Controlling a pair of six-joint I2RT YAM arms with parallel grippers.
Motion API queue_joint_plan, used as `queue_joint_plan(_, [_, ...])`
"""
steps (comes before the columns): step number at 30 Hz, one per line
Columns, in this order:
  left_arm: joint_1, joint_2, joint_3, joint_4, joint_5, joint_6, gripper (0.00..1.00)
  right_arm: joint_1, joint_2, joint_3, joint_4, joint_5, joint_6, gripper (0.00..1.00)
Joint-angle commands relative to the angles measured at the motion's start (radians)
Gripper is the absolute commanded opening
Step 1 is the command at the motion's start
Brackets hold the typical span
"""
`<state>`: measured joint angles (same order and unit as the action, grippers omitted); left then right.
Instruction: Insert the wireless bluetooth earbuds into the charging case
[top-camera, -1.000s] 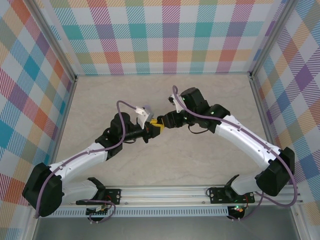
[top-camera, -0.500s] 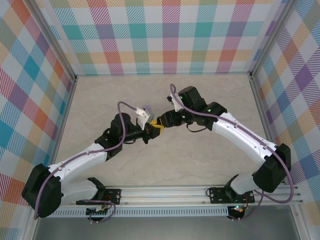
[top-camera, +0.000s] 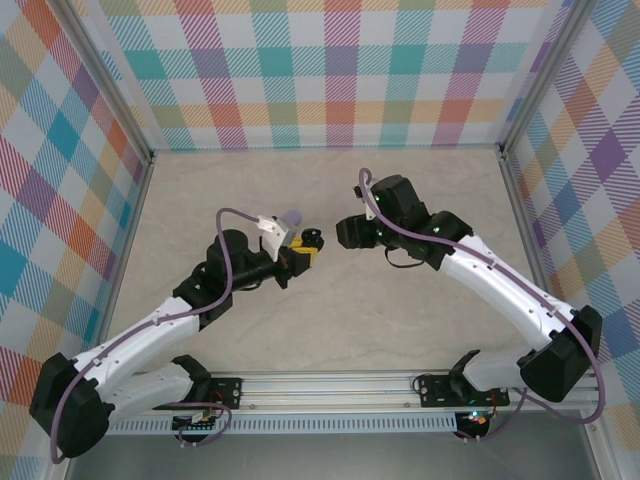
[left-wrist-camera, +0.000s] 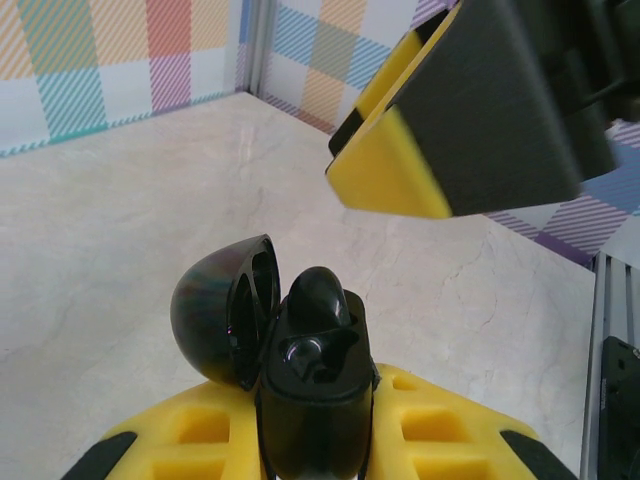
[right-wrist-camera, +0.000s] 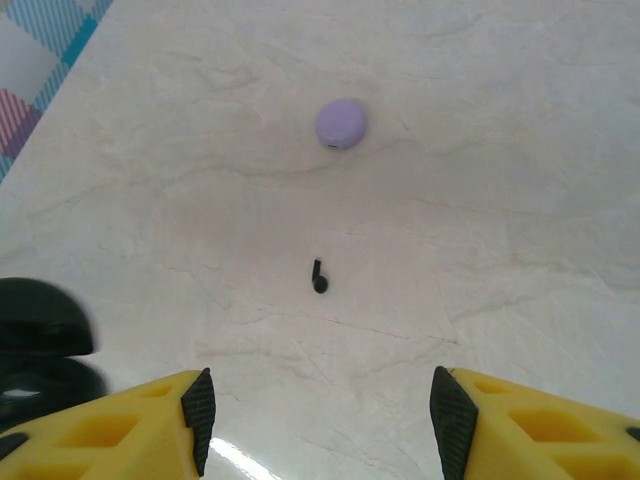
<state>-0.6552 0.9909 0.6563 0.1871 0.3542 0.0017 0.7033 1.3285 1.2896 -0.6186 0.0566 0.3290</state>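
Observation:
My left gripper (left-wrist-camera: 315, 425) is shut on the black charging case (left-wrist-camera: 315, 390), holding it upright above the table. The case's round lid (left-wrist-camera: 222, 310) is swung open to the left. One black earbud (left-wrist-camera: 320, 298) sits in a socket of the case. In the top view the left gripper (top-camera: 298, 252) holds the case (top-camera: 313, 238) mid-table, and my right gripper (top-camera: 342, 232) hovers just right of it, apart from it. The right gripper (right-wrist-camera: 320, 420) is open with nothing between its fingers. Another black earbud (right-wrist-camera: 318, 277) lies loose on the table below it.
A closed lavender round case (right-wrist-camera: 341, 123) rests on the table beyond the loose earbud, and in the top view the lavender case (top-camera: 292, 217) lies just behind the left gripper. One yellow finger of the right gripper (left-wrist-camera: 470, 110) hangs at the upper right of the left wrist view.
The right gripper has pulled back to the right, away from the black case, and its jaws have spread wider. The left gripper has shifted slightly left, still holding the case.

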Motion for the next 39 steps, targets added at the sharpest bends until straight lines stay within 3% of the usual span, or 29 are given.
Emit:
queue_joint_plan(1, [-0.008,-0.057,-0.011,-0.048,-0.018,0.014,0.00,-0.018,0.050,-0.005,-0.028,0.006,0.027,0.61])
queue_joint_plan(16, [-0.009,-0.279,-0.003,-0.236,-0.057,-0.009,0.00,-0.014,0.478,0.129,-0.016,-0.270,0.023,0.52])
queue_joint_plan(25, [-0.009,-0.334,-0.009,-0.268,-0.075,-0.023,0.00,0.026,0.710,0.303,-0.097,-0.285,0.021,0.46])
queue_joint_plan(39, [-0.008,-0.324,-0.015,-0.250,-0.070,-0.030,0.00,0.050,0.880,0.437,-0.163,-0.267,0.015,0.40])
